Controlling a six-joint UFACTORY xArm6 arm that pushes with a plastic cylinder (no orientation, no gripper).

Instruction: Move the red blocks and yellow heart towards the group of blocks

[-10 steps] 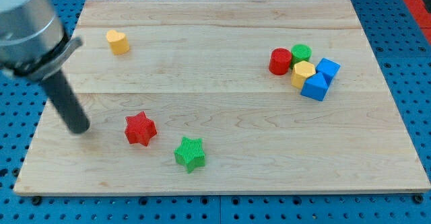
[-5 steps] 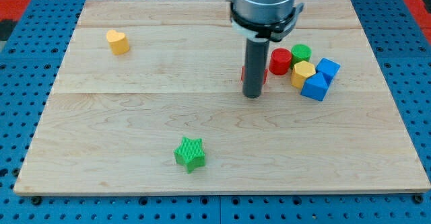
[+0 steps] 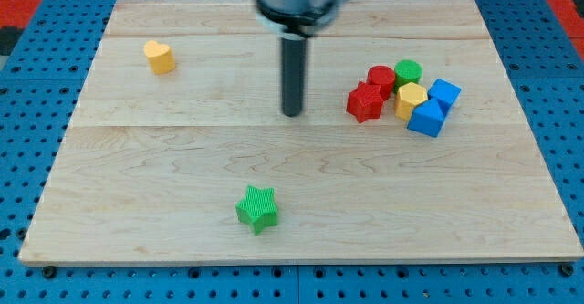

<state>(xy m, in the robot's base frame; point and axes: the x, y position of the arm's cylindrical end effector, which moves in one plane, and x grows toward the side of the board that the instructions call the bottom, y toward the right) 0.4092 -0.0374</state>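
Wooden board (image 3: 164,158): my tip (image 3: 292,113) bare, touching nothing, left of red star (image 3: 365,101) w/ group; yellow heart (image 3: 160,56) far left.

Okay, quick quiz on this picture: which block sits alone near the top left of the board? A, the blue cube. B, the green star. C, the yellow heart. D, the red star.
C: the yellow heart lies by itself at the view's upper left, far from my tip, while the red star sits against the group at the right and the green star lies near the bottom.
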